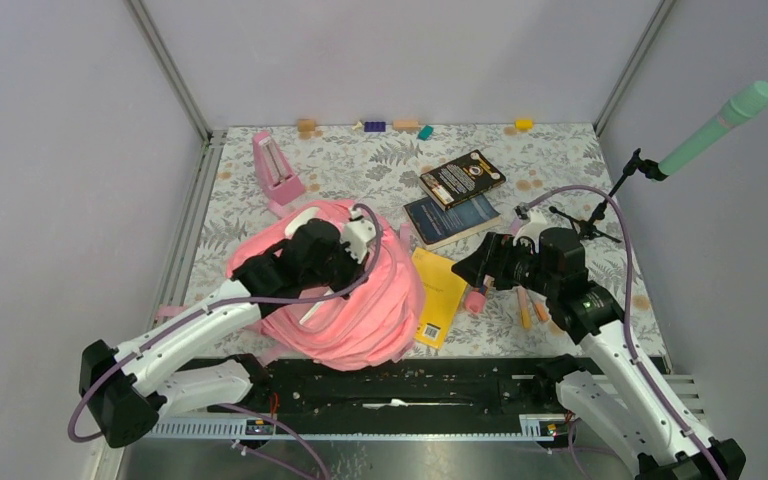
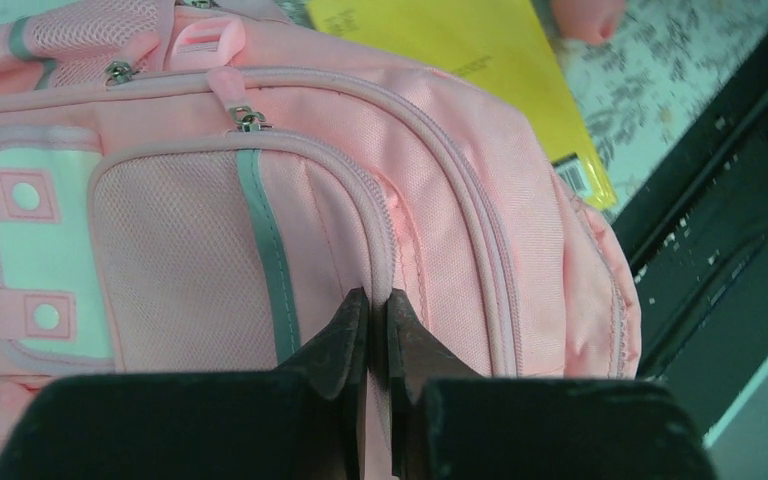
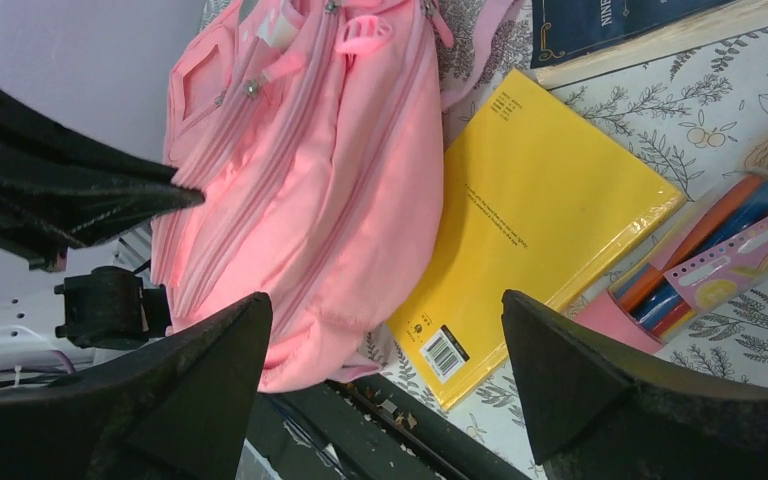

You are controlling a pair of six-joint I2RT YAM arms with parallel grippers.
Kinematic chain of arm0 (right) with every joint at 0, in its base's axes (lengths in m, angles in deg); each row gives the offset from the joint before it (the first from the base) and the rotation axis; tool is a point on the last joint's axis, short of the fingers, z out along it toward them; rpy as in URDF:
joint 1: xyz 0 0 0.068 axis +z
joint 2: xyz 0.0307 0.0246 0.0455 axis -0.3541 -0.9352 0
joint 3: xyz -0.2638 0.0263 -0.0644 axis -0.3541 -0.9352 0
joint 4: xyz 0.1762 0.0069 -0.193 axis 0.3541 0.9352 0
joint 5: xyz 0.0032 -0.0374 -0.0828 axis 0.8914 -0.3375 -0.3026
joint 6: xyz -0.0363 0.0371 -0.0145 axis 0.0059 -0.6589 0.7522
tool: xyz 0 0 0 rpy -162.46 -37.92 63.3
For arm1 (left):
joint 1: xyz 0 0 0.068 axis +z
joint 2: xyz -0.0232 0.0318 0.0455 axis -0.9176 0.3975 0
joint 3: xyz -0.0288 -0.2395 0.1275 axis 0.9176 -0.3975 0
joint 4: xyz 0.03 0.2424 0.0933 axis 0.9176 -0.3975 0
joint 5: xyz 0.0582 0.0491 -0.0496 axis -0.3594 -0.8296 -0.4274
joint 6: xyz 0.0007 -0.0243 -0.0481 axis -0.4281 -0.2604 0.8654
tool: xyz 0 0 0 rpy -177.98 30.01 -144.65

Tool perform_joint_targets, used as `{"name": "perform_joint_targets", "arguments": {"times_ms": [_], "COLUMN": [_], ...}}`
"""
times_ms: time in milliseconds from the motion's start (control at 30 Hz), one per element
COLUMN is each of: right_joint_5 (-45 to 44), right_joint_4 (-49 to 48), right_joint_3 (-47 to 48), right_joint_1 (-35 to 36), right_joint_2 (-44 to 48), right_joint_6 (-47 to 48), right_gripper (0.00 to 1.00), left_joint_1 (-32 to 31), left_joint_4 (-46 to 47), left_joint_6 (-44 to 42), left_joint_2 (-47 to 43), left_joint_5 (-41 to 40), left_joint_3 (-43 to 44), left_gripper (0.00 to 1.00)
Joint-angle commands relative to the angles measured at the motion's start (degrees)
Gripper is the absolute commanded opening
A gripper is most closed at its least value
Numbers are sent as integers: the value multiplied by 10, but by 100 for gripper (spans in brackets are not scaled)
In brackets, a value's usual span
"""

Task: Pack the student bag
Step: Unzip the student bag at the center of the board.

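Pinched tight, my left gripper (image 2: 378,300) is holding the student bag (image 2: 440,150), lying near-left on the table (image 1: 360,170). My right gripper (image 3: 385,300) is hanging wide open over a yellow book (image 3: 550,210), its barcode label (image 3: 443,352) printed too small to read.

Table (image 1: 360,165): one, with a flowered grey-and-white cover.
Back wall (image 1: 400,50), behind the table: plain, pale lilac-grey.
Left wall (image 1: 60,180) and right wall (image 1: 730,250), flanking the table: same colour.
Left post (image 1: 168,65) and right post (image 1: 632,65): metal, rising from the table's far corners.
Black rail (image 1: 410,385): along the table's near edge.
Light: soft and even.
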Motion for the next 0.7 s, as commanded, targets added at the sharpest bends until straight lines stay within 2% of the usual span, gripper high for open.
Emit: {"name": "perform_joint_targets", "arguments": {"times_ms": [0, 367, 433, 467, 533, 600, 667], "right_joint_5": [-7, -31, -33, -35, -34, -30, -14], "right_joint_4": [-36, -65, -89, -103, -134, -161, -201], "right_joint_3": [-6, -6, -10, -12, -10, -5, 1], "right_joint_1": [10, 47, 62, 69, 90, 108, 122], "right_joint_2": [-8, -46, -63, -76, -98, -120, -143], "right_joint_6": [9, 18, 13, 12, 20, 46, 75], "right_gripper": [92, 90, 89, 88, 84, 82, 81], "left_joint_1": [-38, -108, -109, -109, -109, -108, -105], "left_joint_4": [40, -48, -52, -52, -50, -41, -36], "left_joint_6": [-57, -84, -70, -61, -40, -7, 37], "left_joint_2": [7, 25, 20, 16, 2, -16, -29], "left_joint_5": [36, -23, -19, -21, -32, -55, -89], "left_joint_3": [33, 21, 19, 19, 22, 28, 37], "left_gripper": [0, 1, 16, 33, 58, 75, 87]}}
